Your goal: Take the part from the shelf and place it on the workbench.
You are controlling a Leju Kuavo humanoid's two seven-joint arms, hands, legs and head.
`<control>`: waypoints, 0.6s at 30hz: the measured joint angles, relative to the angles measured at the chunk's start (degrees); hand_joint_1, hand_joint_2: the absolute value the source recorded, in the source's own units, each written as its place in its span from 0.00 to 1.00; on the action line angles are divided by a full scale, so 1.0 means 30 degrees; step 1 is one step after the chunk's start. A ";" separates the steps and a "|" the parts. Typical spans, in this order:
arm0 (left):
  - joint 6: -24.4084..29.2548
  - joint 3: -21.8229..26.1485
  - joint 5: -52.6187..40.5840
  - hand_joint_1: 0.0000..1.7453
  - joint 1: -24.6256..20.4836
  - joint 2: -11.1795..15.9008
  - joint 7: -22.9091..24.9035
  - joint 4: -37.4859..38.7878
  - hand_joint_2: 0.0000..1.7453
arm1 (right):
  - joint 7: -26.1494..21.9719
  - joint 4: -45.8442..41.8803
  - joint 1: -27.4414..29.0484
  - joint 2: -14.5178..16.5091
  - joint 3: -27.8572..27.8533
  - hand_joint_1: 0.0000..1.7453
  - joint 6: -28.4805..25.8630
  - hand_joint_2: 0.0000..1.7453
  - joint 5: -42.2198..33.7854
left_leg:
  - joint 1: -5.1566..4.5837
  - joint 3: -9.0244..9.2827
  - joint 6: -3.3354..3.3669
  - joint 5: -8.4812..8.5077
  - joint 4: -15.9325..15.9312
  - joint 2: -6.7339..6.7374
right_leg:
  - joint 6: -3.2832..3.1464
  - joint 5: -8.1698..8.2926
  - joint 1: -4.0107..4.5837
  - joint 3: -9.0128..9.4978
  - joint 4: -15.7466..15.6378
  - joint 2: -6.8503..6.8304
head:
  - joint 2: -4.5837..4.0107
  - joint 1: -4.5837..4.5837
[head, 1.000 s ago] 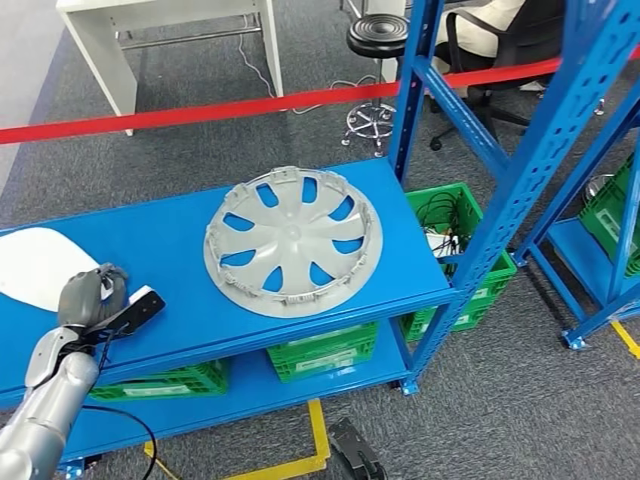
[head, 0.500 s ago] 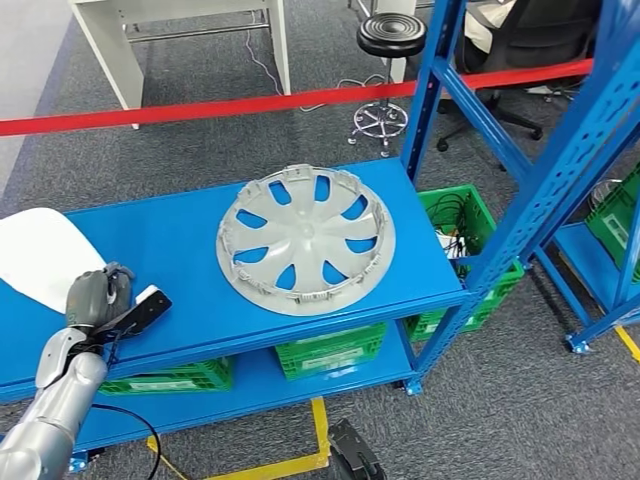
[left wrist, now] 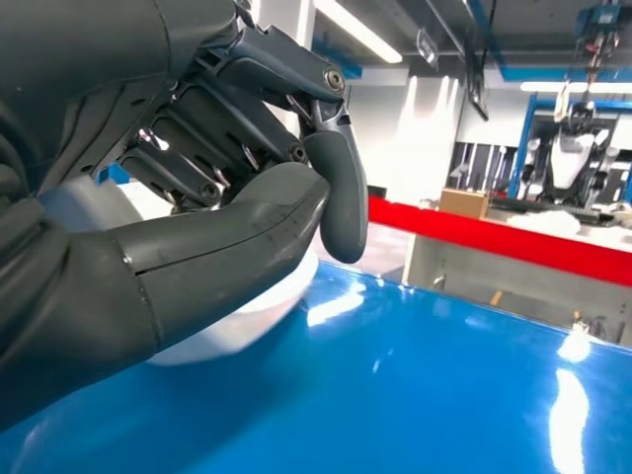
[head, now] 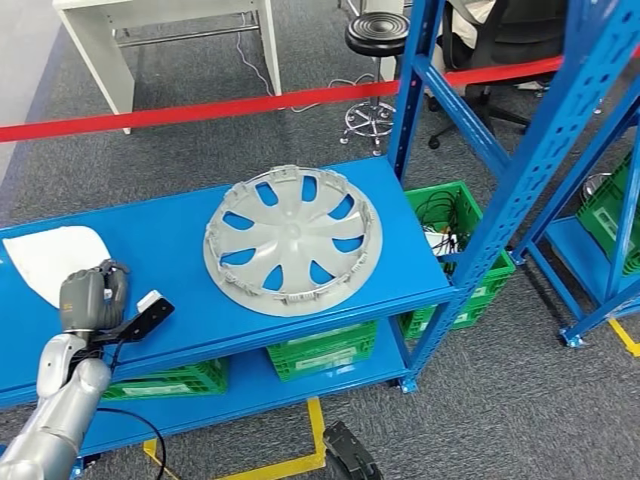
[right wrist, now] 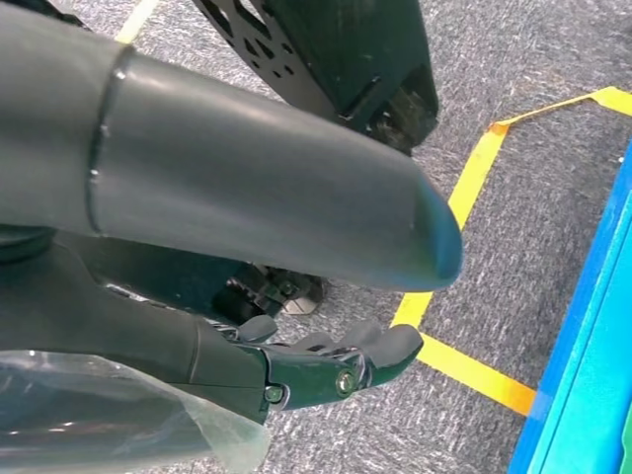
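A grey wheel cover point(head: 293, 240) lies flat on the blue shelf point(head: 170, 245), right of the middle. A white curved part point(head: 47, 258) lies at the shelf's left end. My left hand point(head: 90, 298) grips that part's near right edge, fingers curled in against the thumb. In the left wrist view the left hand point(left wrist: 223, 197) holds the white part point(left wrist: 246, 321) by its edge, and the part lies just beyond the thumb on the blue surface. My right hand point(right wrist: 298, 365) hangs over the grey carpet with its fingers straight and nothing in it.
Blue uprights point(head: 411, 90) frame the shelf's right end. Green crates point(head: 324, 352) stand on the lower level and on the floor point(head: 453, 250). Red barrier tape point(head: 226, 105), a white table point(head: 151, 20) and a black stool point(head: 377, 35) lie beyond. Yellow floor tape point(right wrist: 469, 370) runs by the rack.
The head view swayed left and came back. My left hand stays curled at the white part's near edge, a touch closer to me. The wheel cover has not moved.
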 joint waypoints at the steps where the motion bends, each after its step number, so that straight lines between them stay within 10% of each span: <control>1: 0.0104 -0.0007 -0.0078 0.82 0.0040 -0.0035 -0.0007 -0.0180 1.00 | 0.0004 0.0000 -0.0004 0.0000 0.0000 0.00 0.0020 0.00 0.0029 | -0.0030 0.0087 0.0053 -0.0047 -0.0265 -0.0007 | 0.0079 0.0013 0.0038 -0.0050 0.0001 0.0001 | 0.0000 0.0004; 2: 0.0150 -0.0013 -0.0120 0.83 0.0081 -0.0067 -0.0013 -0.0340 1.00 | 0.0007 0.0000 -0.0010 0.0000 0.0000 0.00 0.0035 0.00 0.0046 | -0.0050 0.0069 0.0129 -0.0059 -0.0342 -0.0011 | 0.0170 0.0031 0.0063 -0.0077 -0.0005 0.0003 | 0.0000 0.0011; 5: 0.0172 -0.0016 -0.0155 0.18 0.0118 -0.0153 -0.0031 -0.0805 1.00 | 0.0015 0.0000 -0.0025 -0.0014 -0.0002 0.00 0.0066 0.00 0.0078 | 0.0044 0.0080 0.0480 0.0018 -0.0412 0.0012 | 0.0456 -0.0480 0.0051 -0.0451 0.0588 -0.0030 | 0.0000 0.0048; 6: 0.0170 -0.0016 -0.0179 0.00 0.0106 -0.0169 -0.0035 -0.0955 0.75 | 0.0020 0.0000 -0.0030 -0.0025 -0.0002 0.00 0.0090 0.00 0.0093 | 0.0065 0.0090 0.0588 0.0038 -0.0441 0.0025 | 0.0520 -0.0981 0.0047 -0.0870 0.1440 -0.0043 | 0.0000 0.0055; 9: 0.0090 -0.0025 -0.0279 0.00 0.0080 -0.0182 -0.0040 -0.1295 0.00 | 0.0055 0.0000 -0.0035 -0.0044 -0.0002 0.00 0.0237 0.00 0.0179 | 0.0005 0.0062 0.0741 0.0030 -0.0421 0.0058 | 0.0577 -0.2420 0.0050 -0.2547 0.4983 -0.0056 | 0.0000 0.0069; 11: 0.0028 -0.0055 -0.0345 0.00 0.0055 -0.0182 -0.0051 -0.1516 0.00 | 0.0082 0.0000 -0.0039 -0.0044 -0.0004 0.00 0.0323 0.00 0.0259 | -0.0023 0.0072 0.0755 0.0025 -0.0405 0.0052 | 0.0535 -0.1988 0.0054 -0.2610 0.5052 -0.0057 | 0.0000 0.0071; 14: -0.0095 -0.0149 -0.0465 0.00 -0.0080 -0.0179 -0.0060 -0.1849 0.00 | 0.0097 -0.0009 -0.0059 -0.0044 0.0000 0.00 0.0372 0.00 0.0312 | -0.0068 0.0076 0.0678 -0.0014 -0.0337 0.0011 | 0.0343 -0.0324 0.0074 -0.0770 0.1382 -0.0055 | 0.0000 0.0073; 18: -0.0206 -0.0408 -0.0961 0.00 -0.0219 -0.0169 0.0085 -0.2104 0.00 | 0.0135 -0.0016 -0.0084 -0.0042 -0.0005 0.00 0.0390 0.00 0.0352 | -0.0132 0.0020 0.0351 0.0036 -0.0346 -0.0004 | 0.0151 -0.0086 0.0103 -0.0001 0.0012 0.0015 | 0.0000 0.0037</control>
